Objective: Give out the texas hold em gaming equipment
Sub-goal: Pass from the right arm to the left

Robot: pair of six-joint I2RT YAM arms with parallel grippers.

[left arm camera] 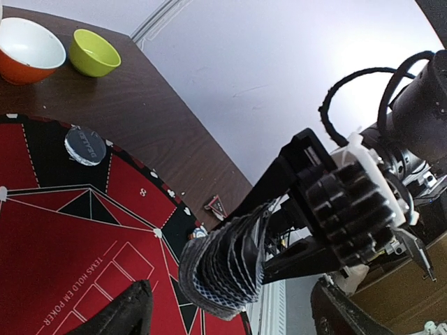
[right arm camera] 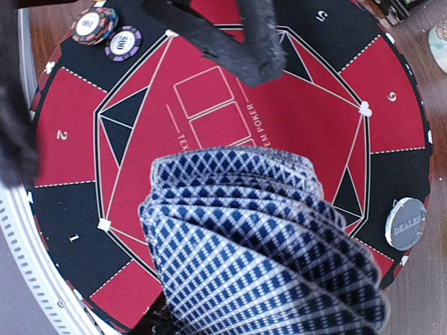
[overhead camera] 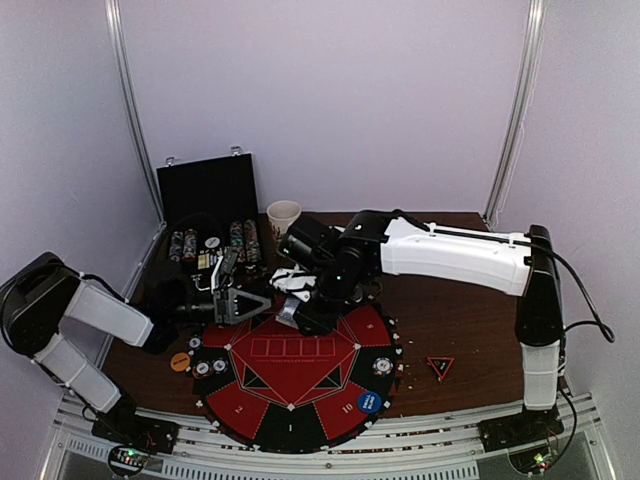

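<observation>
While the fanned playing cards (right arm camera: 265,244) are clamped in the right gripper (overhead camera: 292,308), the coming move is judged to turn on how that fan lies from the left gripper (overhead camera: 250,298). The fan is found straight ahead of the left gripper's tips and just beyond them, apart from them, with no card touched. Its spread edge is turned toward the left gripper and its gathered end is buried in the right jaws. The long axis of the cards runs out and down from the right jaws, tilted over the mat (right arm camera: 209,91) and not touching it.

The left gripper is held wide, with its two dark fingers (right arm camera: 244,42) well apart on either side of the approach line. It is the free tool nearest the cards, so a single card is probably to be drawn off by it.

The cards are seen as a thick, tightly overlapped stack with blue-and-white diamond backs and pale edges. The count cannot be told. Because the edges lie so close, more than one card may be caught at once.

Below the fan, two poker chips (right arm camera: 93,24) and a dealer disc (right arm camera: 407,223) are set on the mat's rim.
</observation>
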